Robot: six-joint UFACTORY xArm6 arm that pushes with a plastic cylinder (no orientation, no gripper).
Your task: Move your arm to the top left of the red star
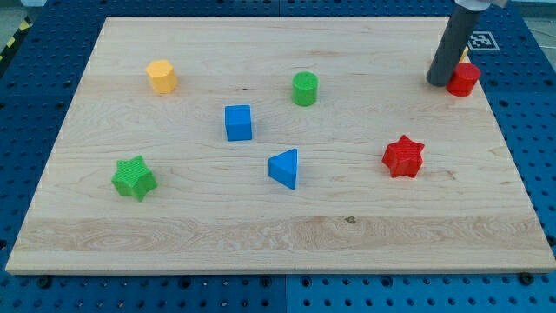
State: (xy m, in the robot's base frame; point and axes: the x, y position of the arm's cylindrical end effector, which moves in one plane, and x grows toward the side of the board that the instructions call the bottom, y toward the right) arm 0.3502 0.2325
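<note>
The red star lies on the wooden board at the view's right, about mid-height. My dark rod comes down from the view's top right, and my tip rests on the board well above the star and slightly to its right. The tip stands just left of a red cylinder, close to it or touching it.
A yellow hexagonal block sits at the upper left, a green cylinder at upper middle, a blue cube and a blue triangle near the centre, and a green star at the lower left. A yellow block peeks out behind the red cylinder.
</note>
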